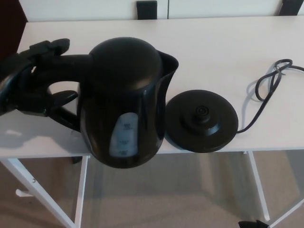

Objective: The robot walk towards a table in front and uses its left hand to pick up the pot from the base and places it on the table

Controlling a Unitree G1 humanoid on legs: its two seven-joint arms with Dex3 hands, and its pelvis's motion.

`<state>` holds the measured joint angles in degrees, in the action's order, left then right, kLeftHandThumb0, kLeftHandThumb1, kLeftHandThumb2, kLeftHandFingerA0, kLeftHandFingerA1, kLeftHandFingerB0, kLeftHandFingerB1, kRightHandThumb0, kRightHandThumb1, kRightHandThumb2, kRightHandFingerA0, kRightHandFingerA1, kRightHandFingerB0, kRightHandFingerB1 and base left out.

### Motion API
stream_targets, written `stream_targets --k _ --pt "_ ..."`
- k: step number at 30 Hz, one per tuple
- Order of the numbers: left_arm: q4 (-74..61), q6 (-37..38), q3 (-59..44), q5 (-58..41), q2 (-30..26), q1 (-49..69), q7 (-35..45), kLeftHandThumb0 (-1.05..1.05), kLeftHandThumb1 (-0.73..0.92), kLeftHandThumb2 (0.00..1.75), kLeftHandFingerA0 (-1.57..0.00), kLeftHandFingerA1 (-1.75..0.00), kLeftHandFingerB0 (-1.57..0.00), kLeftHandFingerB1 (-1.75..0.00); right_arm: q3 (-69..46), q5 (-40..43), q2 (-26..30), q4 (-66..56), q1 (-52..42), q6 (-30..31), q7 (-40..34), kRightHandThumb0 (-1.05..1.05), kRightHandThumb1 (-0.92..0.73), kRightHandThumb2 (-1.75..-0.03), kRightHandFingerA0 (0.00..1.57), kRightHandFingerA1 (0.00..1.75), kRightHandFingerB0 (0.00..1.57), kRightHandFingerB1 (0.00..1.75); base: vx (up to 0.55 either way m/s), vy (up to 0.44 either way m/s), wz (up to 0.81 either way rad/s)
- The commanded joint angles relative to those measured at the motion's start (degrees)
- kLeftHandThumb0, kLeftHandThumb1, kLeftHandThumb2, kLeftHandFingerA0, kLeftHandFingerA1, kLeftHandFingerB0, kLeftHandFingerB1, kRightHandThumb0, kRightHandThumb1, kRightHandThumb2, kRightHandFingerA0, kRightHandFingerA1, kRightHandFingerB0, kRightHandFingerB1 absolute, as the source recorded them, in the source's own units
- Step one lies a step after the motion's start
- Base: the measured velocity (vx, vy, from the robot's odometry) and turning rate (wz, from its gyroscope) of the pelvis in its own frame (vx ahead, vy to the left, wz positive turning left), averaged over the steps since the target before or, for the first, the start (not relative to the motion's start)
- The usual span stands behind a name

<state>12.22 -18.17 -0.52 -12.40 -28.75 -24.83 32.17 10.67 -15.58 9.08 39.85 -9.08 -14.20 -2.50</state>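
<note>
Head view shows you the black plastic kettle pot (126,99) upright over the front edge of the white table (228,42). Its spout points right, toward the round black base (202,121) and the black cord (266,90). The left hand (28,85) is clamped on its handle.

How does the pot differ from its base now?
The pot is tall and rounded with a pale water window; the base is a flat disc. The left hand holds the pot; the base lies untouched on the table, cord attached. Both are black.
</note>
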Motion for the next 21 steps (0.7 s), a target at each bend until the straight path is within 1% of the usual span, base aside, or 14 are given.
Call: stream_targets --k 1,5,8,9,10,13,14,15,16,17,18,19,20,21 --pt "-1.02 0.41 1.17 2.02 0.96 0.55 -0.48 -0.62 0.39 0.70 0.00 -0.09 0.00 -0.02 -0.26 0.22 0.34 -0.39 -0.23 0.65 0.09 0.04 -0.91 -0.67 0.36 0.51 0.27 0.42 0.00 0.000 0.00" --pt "-2.02 -0.49 1.67 2.42 1.27 -0.31 -0.68 -0.64 0.39 0.70 0.00 -0.07 0.00 -0.01 -0.62 0.72 0.49 0.09 0.15 -0.44 0.41 0.04 -0.91 -0.67 0.36 0.52 0.27 0.43 0.00 0.000 0.00" --pt "-2.68 -0.94 1.64 2.40 1.59 -0.67 -1.01 -0.58 0.37 0.71 0.00 -0.14 0.00 -0.08 -0.57 0.43 0.76 0.19 0.16 0.00 0.33 0.02 -0.91 -0.67 0.36 0.50 0.27 0.42 0.00 0.000 0.00" --pt "-3.32 -0.86 1.16 2.49 2.21 -0.68 -2.31 -0.48 0.57 0.57 -0.03 -0.28 0.00 -0.23 -0.47 0.26 0.89 0.05 0.27 1.03 0.59 0.00 -0.92 -0.67 0.37 0.49 0.28 0.41 0.00 0.000 0.00" --pt "-3.44 -0.06 0.64 2.73 3.05 -0.61 -3.59 -0.45 0.54 0.66 -0.07 -0.32 -0.06 -0.19 -0.43 0.35 0.84 0.02 0.00 0.84 0.69 0.01 -0.92 -0.67 0.36 0.49 0.27 0.41 0.00 0.000 0.00" --pt "-3.61 -0.16 0.21 3.54 3.86 -0.73 -5.08 -0.47 0.49 0.70 -0.04 -0.31 -0.03 -0.18 -0.38 0.36 0.88 -0.85 -0.52 0.89 0.84 0.01 -0.92 -0.67 0.36 0.49 0.27 0.41 0.00 0.000 0.00" --pt "-3.90 -0.40 -0.31 3.63 4.71 -0.60 -6.40 -0.50 0.36 0.74 0.00 -0.28 0.00 -0.21 -0.56 0.64 0.72 -0.84 -0.45 1.50 1.08 0.00 -0.92 -0.67 0.35 0.48 0.27 0.40 0.00 0.000 0.00" --pt "-4.04 -0.51 -0.55 3.69 5.09 -0.55 -6.98 -0.50 0.36 0.74 0.00 -0.28 0.00 -0.21 -0.63 0.76 0.66 -0.85 -0.43 1.78 1.19 0.00 -0.92 -0.67 0.35 0.48 0.27 0.40 0.00 0.000 0.00" --pt "-4.39 0.24 -1.17 4.81 6.98 0.25 -10.64 -0.48 0.55 0.58 -0.09 -0.29 -0.13 -0.26 -0.50 0.63 0.69 -0.93 -0.99 1.23 1.05 0.03 -0.92 -0.67 0.35 0.48 0.27 0.41 0.00 0.000 0.00" --pt "-4.59 0.52 -1.52 5.42 7.90 0.60 -12.22 -0.48 0.55 0.58 -0.09 -0.29 -0.13 -0.26 -0.45 0.57 0.70 -0.99 -1.25 1.02 1.00 0.03 -0.92 -0.67 0.35 0.48 0.27 0.41 0.00 0.000 0.00" --pt "-5.29 -0.14 -2.04 6.10 9.15 0.75 -14.70 -0.27 0.40 0.94 -0.09 -0.52 -0.08 -0.49 -0.49 0.73 0.69 -1.13 -1.28 1.25 1.35 0.02 -0.92 -0.66 0.33 0.47 0.27 0.41 0.00 0.000 0.00" --pt "-5.62 -0.45 -2.32 6.48 9.78 0.82 -15.78 -0.27 0.40 0.94 -0.09 -0.52 -0.08 -0.49 -0.51 0.80 0.69 -1.20 -1.29 1.36 1.51 0.02 -0.92 -0.66 0.33 0.47 0.27 0.41 0.00 0.000 0.00" --pt "-5.92 -0.14 -3.64 6.59 12.01 1.29 -19.15 -0.48 0.62 0.59 -0.29 -0.38 -0.29 -0.32 -0.61 1.02 0.55 -1.09 -1.43 1.39 1.63 0.02 -0.92 -0.67 0.34 0.48 0.26 0.41 0.00 0.000 0.00" --pt "-6.12 -0.06 -4.29 6.78 13.10 1.51 -20.65 -0.48 0.62 0.59 -0.29 -0.38 -0.29 -0.32 -0.66 1.11 0.48 -1.06 -1.50 1.42 1.69 0.02 -0.92 -0.67 0.34 0.48 0.26 0.41 0.00 0.000 0.00"
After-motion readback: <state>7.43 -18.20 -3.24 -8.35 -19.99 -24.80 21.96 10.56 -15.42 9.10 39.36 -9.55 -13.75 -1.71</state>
